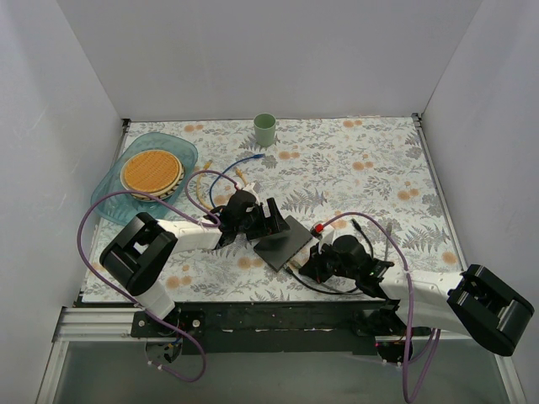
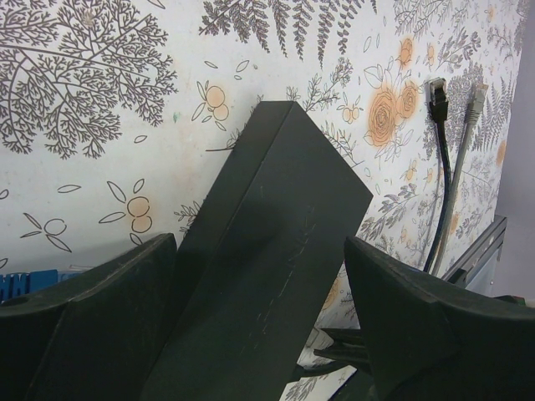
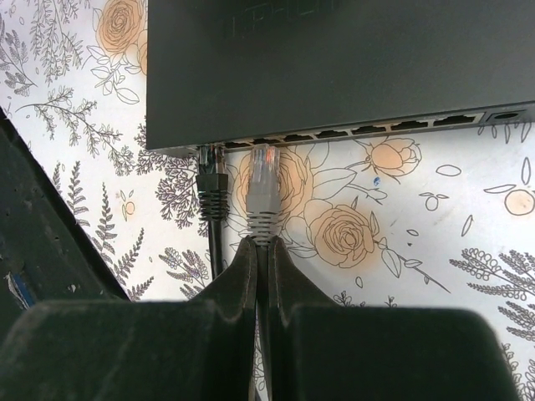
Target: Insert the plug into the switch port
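Right wrist view shows the right gripper (image 3: 261, 251) clenched on the grey cable behind its clear-tipped grey plug (image 3: 263, 185), just short of the flat dark grey switch (image 3: 334, 67) at twelve o'clock. Keep it square to an empty socket; the seated black plug (image 3: 212, 180) at nine o'clock crowds it. The left gripper (image 2: 259, 334) straddles the switch, spread wide.

Switch (image 2: 276, 251): dark grey casing, matt to satin, smooth, with fine pale scuff lines along the top face. Desk (image 1: 337, 168) covering: printed floral sheet, low sheen, flat. Grey plug (image 3: 264, 185): translucent clear plastic tip, matt grey rubbery ribbed boot behind it. Black plug (image 3: 212, 190): matt black boot. Right hand (image 3: 262, 251) fingers: matt black plastic, slightly grainy. Tray (image 1: 118, 202): translucent teal plastic, glossy. Cup (image 1: 265, 130): pale green, matt.
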